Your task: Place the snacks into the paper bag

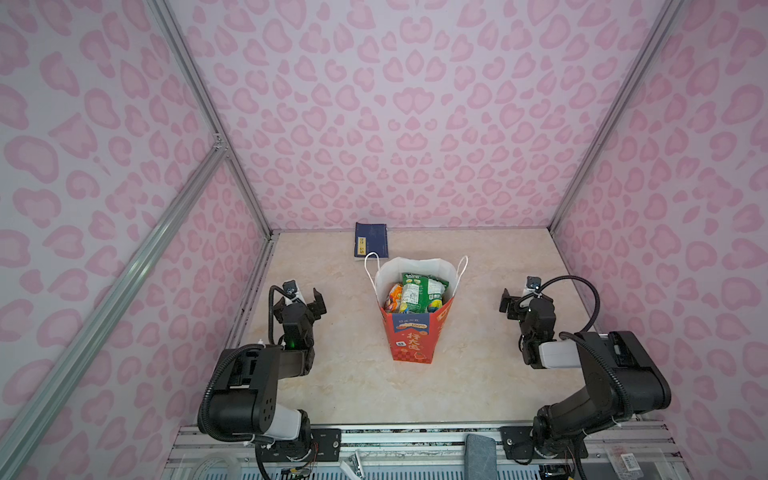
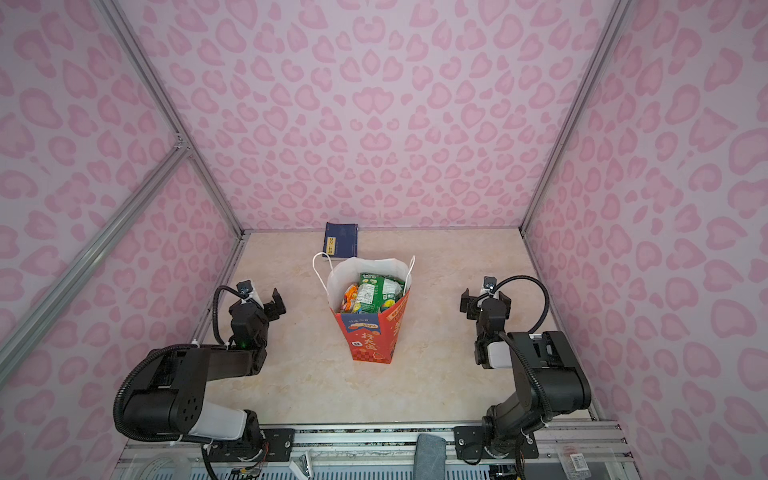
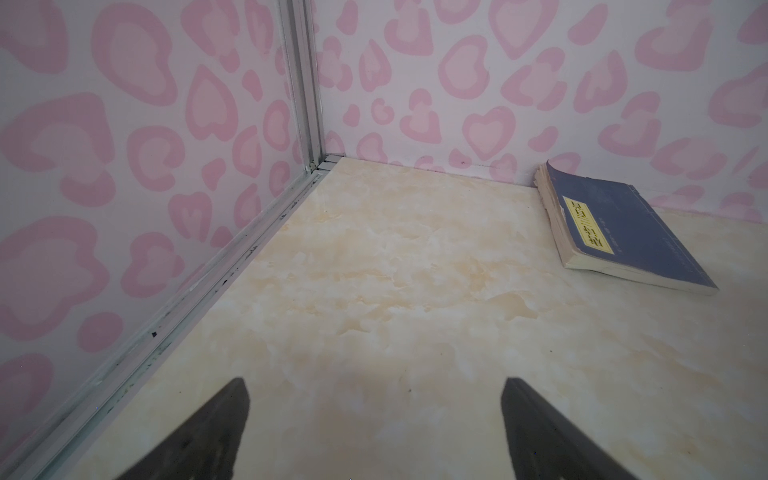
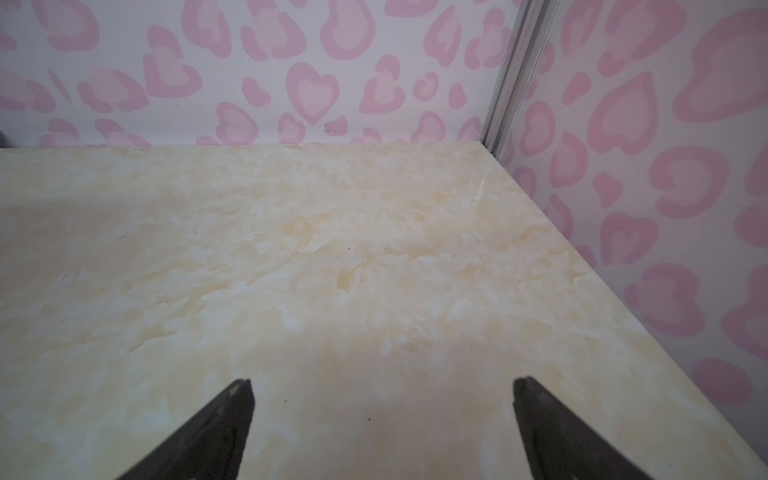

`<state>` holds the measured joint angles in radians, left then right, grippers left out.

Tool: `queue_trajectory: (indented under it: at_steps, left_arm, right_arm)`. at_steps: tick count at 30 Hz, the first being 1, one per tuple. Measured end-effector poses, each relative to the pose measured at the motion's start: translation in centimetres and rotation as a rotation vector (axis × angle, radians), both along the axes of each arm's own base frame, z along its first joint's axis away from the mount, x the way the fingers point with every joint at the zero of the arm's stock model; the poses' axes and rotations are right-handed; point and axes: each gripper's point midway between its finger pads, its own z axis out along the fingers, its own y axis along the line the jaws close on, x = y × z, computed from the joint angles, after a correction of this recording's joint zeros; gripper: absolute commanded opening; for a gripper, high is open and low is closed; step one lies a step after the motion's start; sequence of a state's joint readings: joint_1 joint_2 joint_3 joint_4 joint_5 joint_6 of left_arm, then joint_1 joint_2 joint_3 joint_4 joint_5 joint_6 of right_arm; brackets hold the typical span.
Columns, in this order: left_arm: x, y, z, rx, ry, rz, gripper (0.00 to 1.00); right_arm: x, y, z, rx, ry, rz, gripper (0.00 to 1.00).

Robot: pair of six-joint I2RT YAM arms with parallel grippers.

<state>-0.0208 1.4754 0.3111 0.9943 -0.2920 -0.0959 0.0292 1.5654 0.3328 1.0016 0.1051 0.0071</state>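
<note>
The red-orange paper bag (image 1: 411, 340) (image 2: 372, 338) stands upright mid-table, mouth open, white cord handles up. The snacks (image 1: 419, 293) (image 2: 374, 293), green, orange and yellow packets, fill it to just below the rim; I see none on the table. My left gripper (image 1: 305, 299) (image 2: 266, 301) hovers open well left of the bag, and in the left wrist view that gripper (image 3: 374, 399) shows only bare tabletop between its jaws. Well right of the bag, my right gripper (image 1: 521, 301) (image 2: 484, 301) (image 4: 382, 399) is open too, holding nothing.
A dark-blue booklet (image 1: 371, 240) (image 2: 340, 240) (image 3: 623, 232) with a yellow label lies against the back wall, just behind the bag. Pink patterned walls close off the table on three sides. A grey pad (image 1: 481, 455) sits on the front rail.
</note>
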Motion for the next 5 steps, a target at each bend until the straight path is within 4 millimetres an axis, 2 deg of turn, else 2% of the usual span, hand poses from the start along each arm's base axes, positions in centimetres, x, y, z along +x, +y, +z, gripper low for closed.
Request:
queue_trajectory:
  at_steps: [5]
  left_arm:
    - [0.19, 0.13, -0.08, 0.0, 0.007, -0.002, 0.97]
  right_arm:
    - [0.09, 0.13, 0.21, -0.003, -0.011, 0.004, 1.0]
